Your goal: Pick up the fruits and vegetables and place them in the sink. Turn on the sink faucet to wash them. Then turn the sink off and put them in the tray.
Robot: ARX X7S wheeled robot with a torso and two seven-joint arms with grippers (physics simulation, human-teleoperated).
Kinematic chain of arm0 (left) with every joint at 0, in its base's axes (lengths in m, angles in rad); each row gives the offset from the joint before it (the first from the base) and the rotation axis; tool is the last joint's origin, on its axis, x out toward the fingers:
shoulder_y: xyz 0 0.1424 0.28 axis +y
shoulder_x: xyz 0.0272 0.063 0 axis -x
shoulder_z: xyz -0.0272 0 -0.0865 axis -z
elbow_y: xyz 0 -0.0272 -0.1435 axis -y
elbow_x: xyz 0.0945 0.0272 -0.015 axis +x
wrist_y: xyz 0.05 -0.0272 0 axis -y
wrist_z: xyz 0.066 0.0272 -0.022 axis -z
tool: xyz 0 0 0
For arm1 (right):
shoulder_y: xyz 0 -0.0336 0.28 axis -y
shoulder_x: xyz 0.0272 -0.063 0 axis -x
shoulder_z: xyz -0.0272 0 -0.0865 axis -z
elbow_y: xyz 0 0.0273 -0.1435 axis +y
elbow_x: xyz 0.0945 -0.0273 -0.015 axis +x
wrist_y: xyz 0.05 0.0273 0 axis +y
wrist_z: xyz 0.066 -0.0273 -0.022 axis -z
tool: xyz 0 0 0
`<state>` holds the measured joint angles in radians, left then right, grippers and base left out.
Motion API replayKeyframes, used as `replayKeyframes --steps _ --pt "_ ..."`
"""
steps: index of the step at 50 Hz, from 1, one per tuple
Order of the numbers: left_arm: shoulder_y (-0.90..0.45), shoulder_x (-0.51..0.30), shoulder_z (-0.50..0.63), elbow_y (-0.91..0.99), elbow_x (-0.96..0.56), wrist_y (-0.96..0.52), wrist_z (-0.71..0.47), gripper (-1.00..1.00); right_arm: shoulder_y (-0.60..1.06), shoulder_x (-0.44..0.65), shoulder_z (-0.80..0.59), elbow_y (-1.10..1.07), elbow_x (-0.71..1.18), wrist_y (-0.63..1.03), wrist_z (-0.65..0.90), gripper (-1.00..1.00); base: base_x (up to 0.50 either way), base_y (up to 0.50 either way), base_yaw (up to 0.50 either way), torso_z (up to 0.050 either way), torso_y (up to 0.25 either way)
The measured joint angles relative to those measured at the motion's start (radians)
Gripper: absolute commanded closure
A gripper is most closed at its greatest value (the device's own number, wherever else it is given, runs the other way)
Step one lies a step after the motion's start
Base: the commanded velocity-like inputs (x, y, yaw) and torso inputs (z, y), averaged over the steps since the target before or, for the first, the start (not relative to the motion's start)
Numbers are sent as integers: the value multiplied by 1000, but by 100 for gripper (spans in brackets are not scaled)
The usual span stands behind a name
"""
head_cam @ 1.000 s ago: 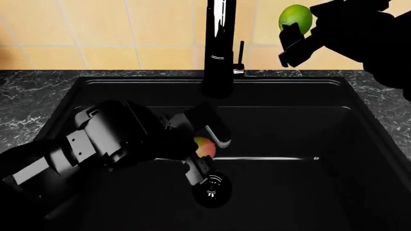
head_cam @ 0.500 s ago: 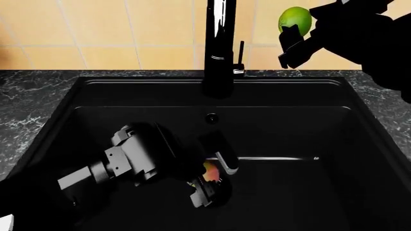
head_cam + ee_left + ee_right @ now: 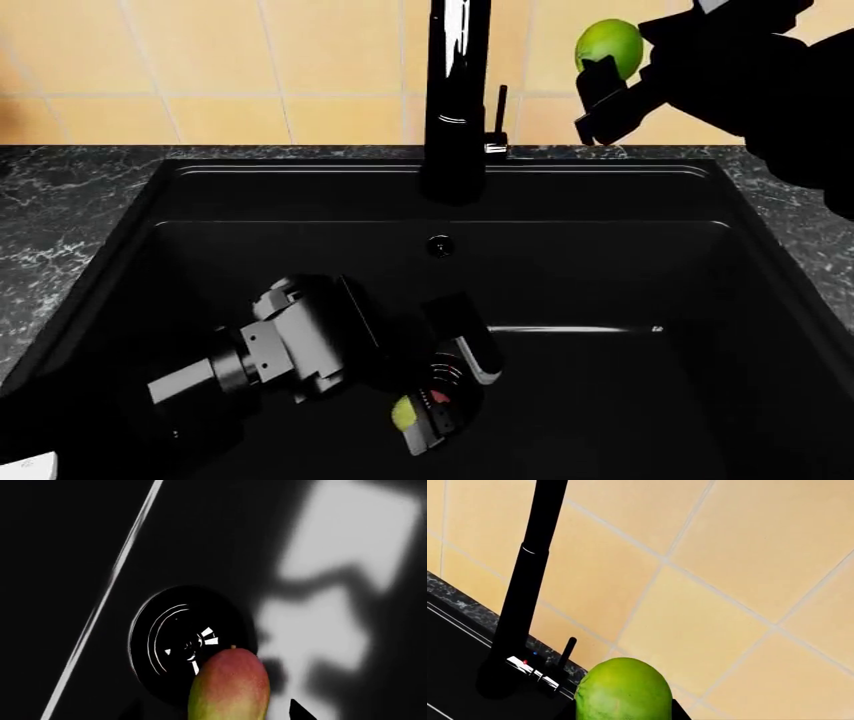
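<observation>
The left gripper [image 3: 438,400] was down inside the sink [image 3: 120,270], close above the floor, with its fingers [image 3: 470,345] open around the mango [image 3: 402,412]; in the head view only a small yellow-green patch and a bit of red of the fruit showed on either side of one finger, right at the drain [image 3: 447,385]. The left wrist view showed the mango [image 3: 230,687] with its red end and tiny stem toward the drain [image 3: 183,642], which lay just beyond it on the black floor; whether the fruit touched the floor could not be told. The right gripper [image 3: 607,85] was held high, above the right rear corner of the sink and in front of the tiled wall [image 3: 200,60], its fingers [image 3: 603,100] closed on the lime [image 3: 607,45], whose upper part stood clear above them. In the right wrist view the lime [image 3: 622,690] filled the near edge, with the faucet [image 3: 527,590] beyond it rising from the worktop [image 3: 460,605] against the tiles. In the head view the faucet [image 3: 457,90] stood at the middle of the sink's back edge, its lever [image 3: 501,110] upright on the right side just above the chrome ring. The overflow hole [image 3: 438,244] showed in the back wall below the spout. Dark marbled worktop [image 3: 67,210] framed the sink on the left, the back and the right.
</observation>
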<state>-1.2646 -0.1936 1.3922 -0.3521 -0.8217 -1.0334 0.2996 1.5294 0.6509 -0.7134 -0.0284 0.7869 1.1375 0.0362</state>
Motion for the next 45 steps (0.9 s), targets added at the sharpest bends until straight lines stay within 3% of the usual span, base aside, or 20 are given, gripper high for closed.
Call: replayKeyframes --steps 19,45 --pt "-19 -69 -109 108 -58 -8 -100 -100 -3 7 -10 -8 4 9 -4 100 0 0 0 0 1" --pt "-116 -240 -472 266 -234 -90 -463 -100 -33 25 -55 1 7 25 -32 100 0 0 0 0 0"
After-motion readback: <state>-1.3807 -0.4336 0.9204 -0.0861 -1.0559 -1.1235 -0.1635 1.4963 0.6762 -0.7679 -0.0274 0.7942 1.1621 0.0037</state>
